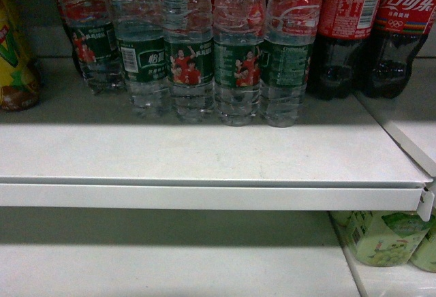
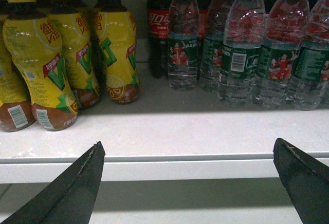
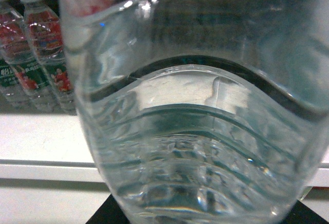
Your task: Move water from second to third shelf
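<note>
Head view: five water bottles [image 1: 191, 52] stand upright in a row on the upper white shelf [image 1: 204, 154], occupying the 10 to 1 o'clock sector of the frame. Each is clear and ribbed, with a dark green label, some showing figures in red shirts. Cola bottles [image 1: 375, 31] with red labels stand just beside the row at 2 o'clock. A yellow drink bottle [image 1: 13, 58] is partly visible at 9 o'clock. The front half of the shelf is bare. A lower shelf [image 1: 170, 270] runs below, with pale green bottles [image 1: 388, 239] at 4 o'clock. Neither arm appears in this view.

Left wrist view: the left claw [image 2: 190, 183] is wide open and holds nothing. Its two dark fingers [image 2: 77, 188] sit at 7 and 4 o'clock, in front of the shelf edge and clear of all bottles. Yellow drink bottles stand at 10 o'clock, one cola bottle at 12 o'clock and the water row from 12 to 2 o'clock.

Right wrist view: a single water bottle [image 3: 200, 131] fills nearly the whole frame, very close to the camera, upright, with its ribbed lower body and a curved label edge visible. Dark claw parts [image 3: 105, 215] show at the 6 o'clock edge beneath it. Whether the right claw is closed on this bottle cannot be told. More water bottles stand on the shelf at 10 o'clock.
</note>
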